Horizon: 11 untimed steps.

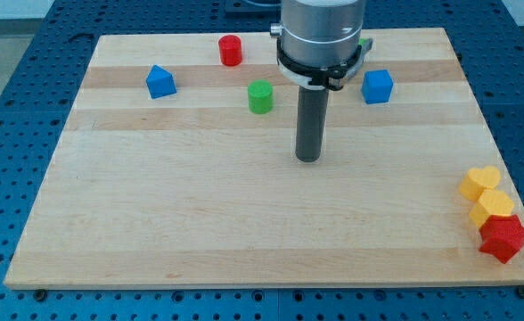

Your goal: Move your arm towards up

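Observation:
My tip (307, 159) rests on the wooden board (200, 223) near its middle, slightly toward the view's top. A green cylinder (260, 97) stands to the upper left of the tip, apart from it. A red cylinder (231, 51) is near the top edge. A blue block (161, 82) lies at the upper left. A blue cube (377, 86) lies to the upper right of the tip. The tip touches no block.
At the board's lower right edge a yellow heart-shaped block (479, 183), a yellow block (493, 207) and a red star-shaped block (504, 238) sit bunched together. A small green piece (366, 44) shows behind the arm's body. Blue perforated table surrounds the board.

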Each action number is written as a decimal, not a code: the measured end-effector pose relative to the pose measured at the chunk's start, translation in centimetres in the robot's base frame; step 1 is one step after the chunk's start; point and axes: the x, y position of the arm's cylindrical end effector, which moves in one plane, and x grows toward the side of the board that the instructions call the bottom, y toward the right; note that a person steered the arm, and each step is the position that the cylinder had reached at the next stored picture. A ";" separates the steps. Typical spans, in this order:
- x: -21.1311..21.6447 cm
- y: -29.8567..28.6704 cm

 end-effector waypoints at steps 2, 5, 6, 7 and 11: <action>-2.2 0.0; -6.2 0.6; -6.7 0.9; -7.0 1.1; -10.8 0.9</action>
